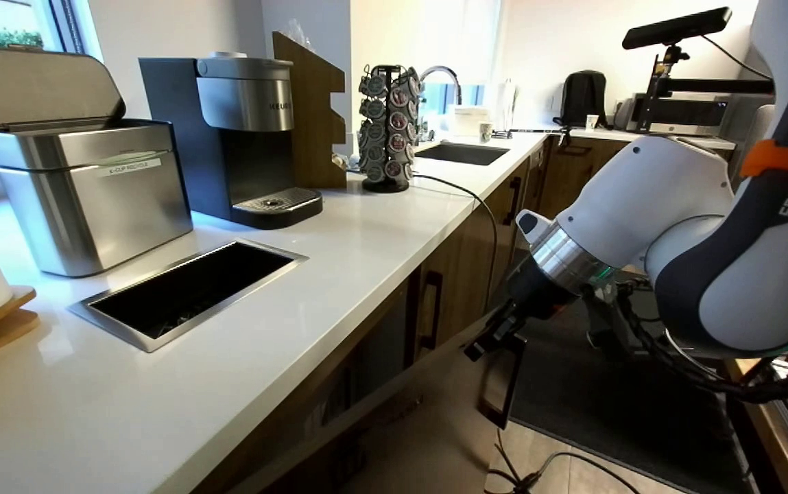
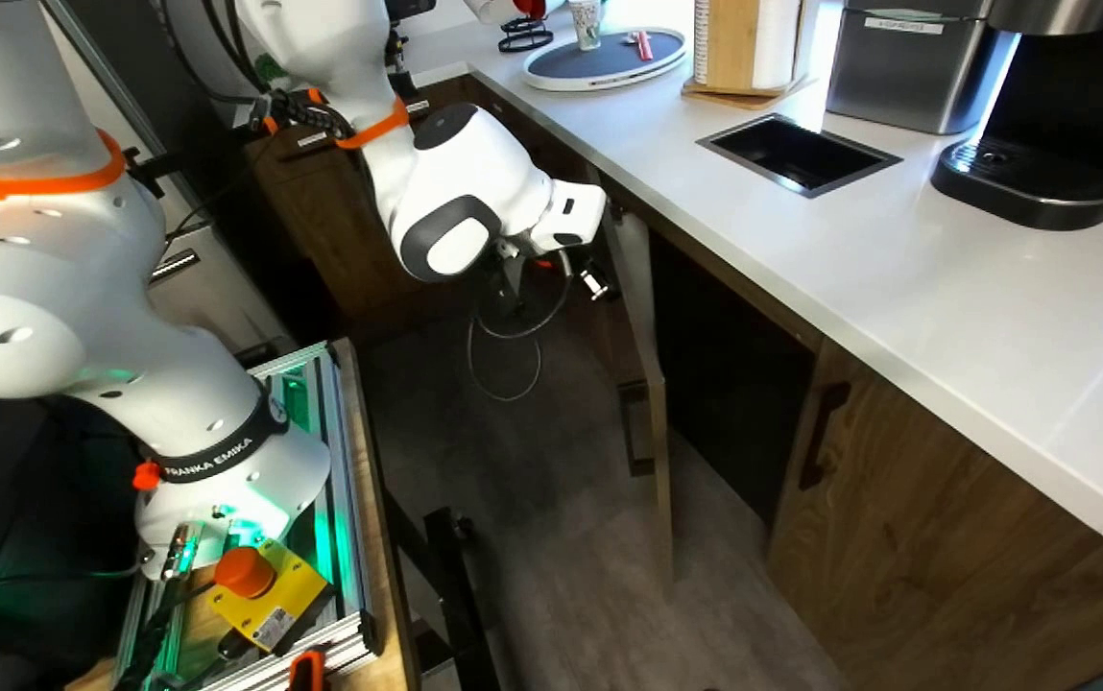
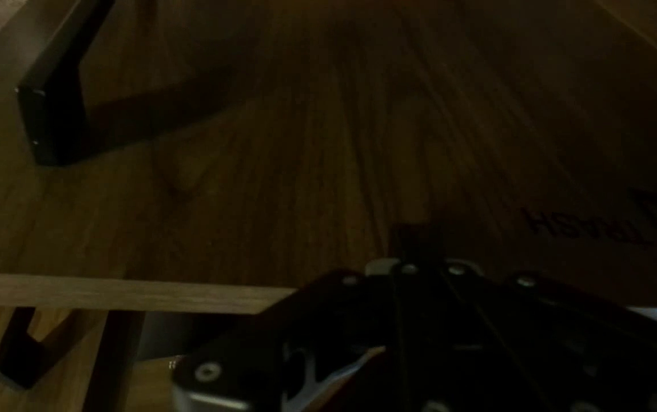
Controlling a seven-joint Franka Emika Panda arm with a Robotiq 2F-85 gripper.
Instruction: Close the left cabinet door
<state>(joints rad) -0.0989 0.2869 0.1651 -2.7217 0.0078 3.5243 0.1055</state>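
The left cabinet door [image 1: 435, 418] stands open, swung out from the counter; its edge shows in an exterior view [image 2: 645, 326]. Its brown wood front [image 3: 282, 171] fills most of the wrist view. Its dark bar handle [image 1: 503, 394] also shows at the left of the wrist view [image 3: 54, 114]. My gripper [image 1: 476, 350] is at the door's top edge, close to the handle's upper end. In the wrist view my gripper [image 3: 417, 243] has its fingers together, pointing at the door's front near the edge, with nothing visible between them. Whether the tips touch the wood cannot be told.
The dark cabinet opening [image 2: 733, 374] lies behind the door. A shut neighbouring door [image 2: 897, 518] has a similar handle. The white countertop [image 1: 339, 274] runs above and carries a coffee machine [image 1: 246, 103] and steel bin [image 1: 126, 206]. A cable [image 1: 538, 473] lies on the floor.
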